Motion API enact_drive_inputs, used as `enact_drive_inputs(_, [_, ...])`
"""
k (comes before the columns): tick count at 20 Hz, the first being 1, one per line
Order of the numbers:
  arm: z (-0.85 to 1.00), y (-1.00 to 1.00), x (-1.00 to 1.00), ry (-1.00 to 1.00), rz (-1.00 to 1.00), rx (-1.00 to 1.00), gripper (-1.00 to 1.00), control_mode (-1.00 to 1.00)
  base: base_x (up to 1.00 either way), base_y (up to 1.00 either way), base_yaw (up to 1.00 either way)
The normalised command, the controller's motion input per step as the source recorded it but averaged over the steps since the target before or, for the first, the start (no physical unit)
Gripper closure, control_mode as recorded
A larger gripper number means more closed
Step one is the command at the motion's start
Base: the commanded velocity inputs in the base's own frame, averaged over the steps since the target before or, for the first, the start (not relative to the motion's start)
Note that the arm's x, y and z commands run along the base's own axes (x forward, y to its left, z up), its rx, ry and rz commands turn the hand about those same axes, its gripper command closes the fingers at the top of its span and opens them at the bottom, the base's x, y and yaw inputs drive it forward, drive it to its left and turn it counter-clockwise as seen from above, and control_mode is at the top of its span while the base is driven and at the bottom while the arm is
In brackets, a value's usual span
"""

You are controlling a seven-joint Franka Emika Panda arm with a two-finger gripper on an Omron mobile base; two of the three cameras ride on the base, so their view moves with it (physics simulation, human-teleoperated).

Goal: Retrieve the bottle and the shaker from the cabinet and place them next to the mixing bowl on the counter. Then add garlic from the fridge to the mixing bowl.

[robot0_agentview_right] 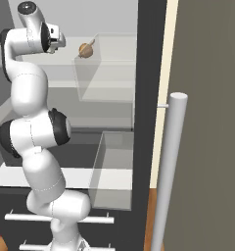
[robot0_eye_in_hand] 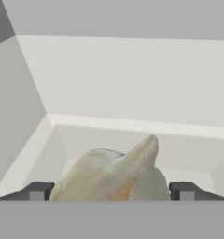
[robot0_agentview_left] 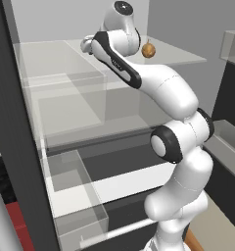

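Observation:
In the hand view the garlic (robot0_eye_in_hand: 114, 175), a pale beige bulb with a pointed tip, lies right in front of the camera on the fridge's upper shelf (robot0_eye_in_hand: 132, 130). My gripper (robot0_eye_in_hand: 111, 191) is open, with one dark fingertip (robot0_eye_in_hand: 37, 191) close on each side of the bulb. I cannot tell whether the tips touch it. From the base views the garlic (robot0_agentview_left: 148, 50) (robot0_agentview_right: 85, 49) looks brownish and sits on the top glass shelf just beyond the hand. The arm reaches high into the open fridge (robot0_agentview_left: 16, 147).
Clear bins (robot0_agentview_left: 65, 93) (robot0_agentview_right: 107, 73) sit on the shelves and a clear drawer (robot0_agentview_left: 75, 196) stands below. The open fridge door (robot0_agentview_right: 207, 122) with its grey bar handle (robot0_agentview_right: 171, 171) stands to the right. The grey back wall (robot0_eye_in_hand: 132, 70) is close behind the garlic.

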Motion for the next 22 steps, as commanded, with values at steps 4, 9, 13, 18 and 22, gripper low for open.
enact_drive_inputs(4, [0.00, 0.00, 0.00, 0.00, 0.00, 0.00, 1.00, -1.00, 0.00, 0.00, 0.00])
enact_drive_inputs(9, [0.00, 0.00, -0.34, -0.04, 0.00, 0.00, 1.00, -1.00, 0.00, 0.00, 0.00])
enact_drive_inputs(13, [0.00, -0.10, -0.89, -0.21, 0.00, 0.02, 1.00, -1.00, 0.00, 0.00, 0.00])
enact_drive_inputs(18, [-0.03, -0.25, -0.89, -0.25, 0.00, 0.03, 1.00, -1.00, 0.00, 0.00, 0.00])
enact_drive_inputs(22, [-0.03, -0.35, -0.91, -0.18, 0.00, 0.03, 1.00, -1.00, 0.00, 0.00, 0.00])
